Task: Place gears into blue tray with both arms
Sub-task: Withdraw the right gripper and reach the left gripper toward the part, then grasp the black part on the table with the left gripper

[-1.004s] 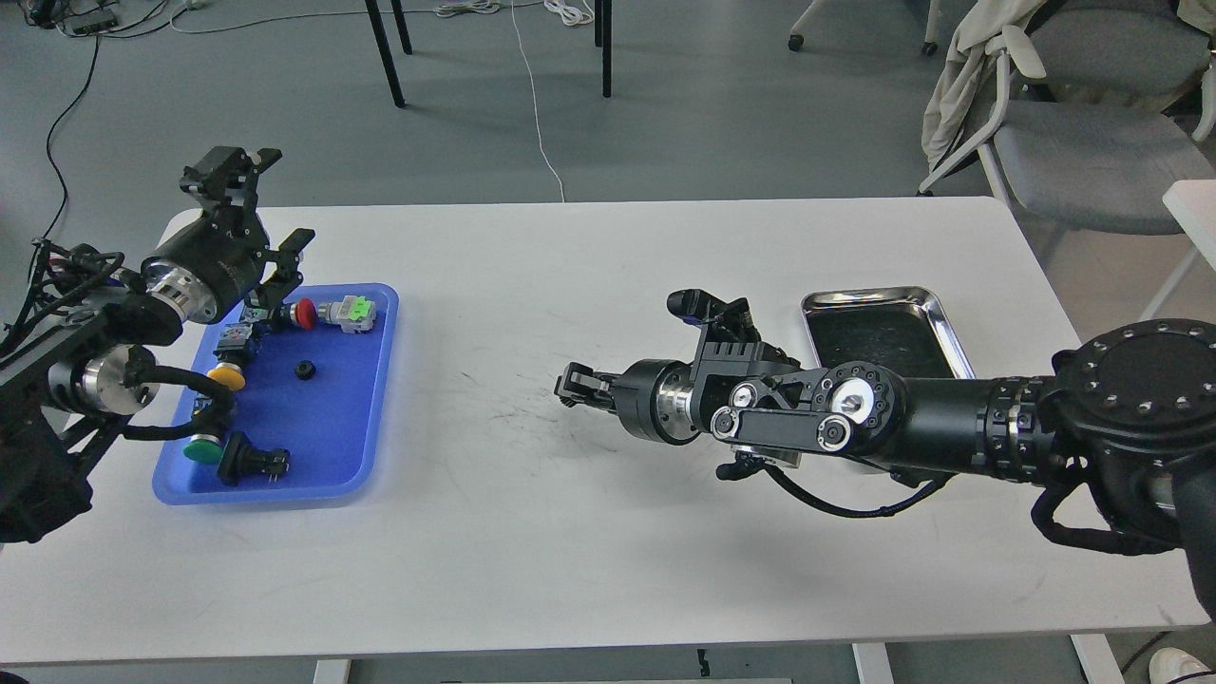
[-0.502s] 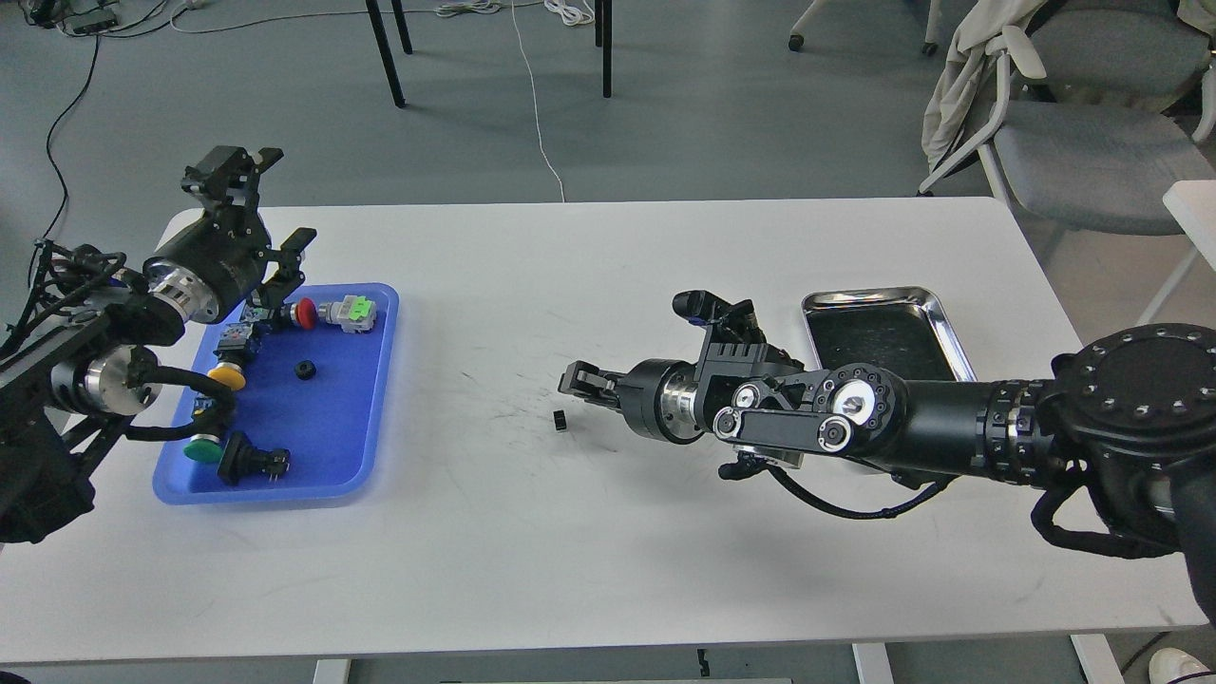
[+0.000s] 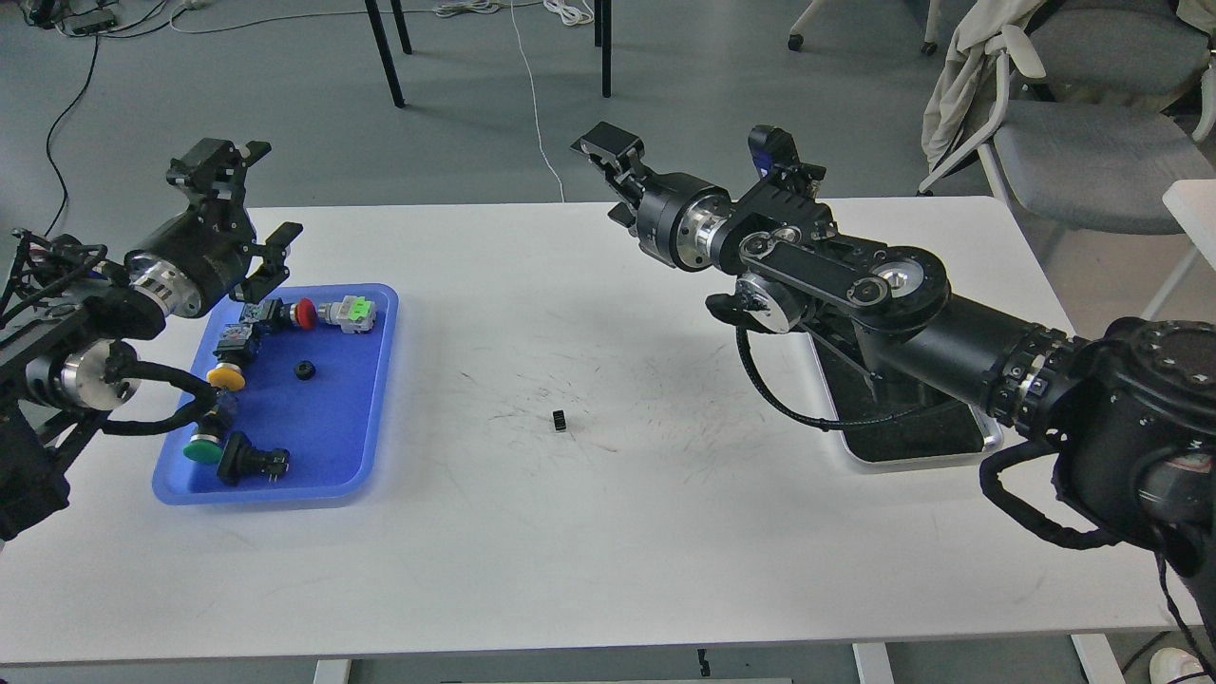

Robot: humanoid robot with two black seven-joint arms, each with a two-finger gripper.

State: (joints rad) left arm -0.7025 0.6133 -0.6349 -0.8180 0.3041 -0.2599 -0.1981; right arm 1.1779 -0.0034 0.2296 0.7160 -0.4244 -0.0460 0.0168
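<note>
One small black gear point(image 3: 560, 419) lies on the white table near its middle, well away from both grippers. Another gear point(image 3: 304, 370) sits inside the blue tray point(image 3: 378, 380) at the table's left. My left gripper point(image 3: 249, 201) hovers above the tray's far left corner, open and empty. My right gripper point(image 3: 613, 171) is raised over the table's far edge, high above and behind the loose gear. Its fingers look open with nothing between them.
Push-button switches with red point(image 3: 304, 313), yellow point(image 3: 226, 377) and green point(image 3: 202, 449) caps lie in the blue tray, mostly along its left side. A steel tray point(image 3: 912, 465) with black lining sits at the right, largely covered by my right arm. A chair point(image 3: 1073, 152) stands beyond the table.
My right gripper let go of the gear on the table's middle, then rose and swung back toward the far edge. The left gripper drifted slightly to the left.
</note>
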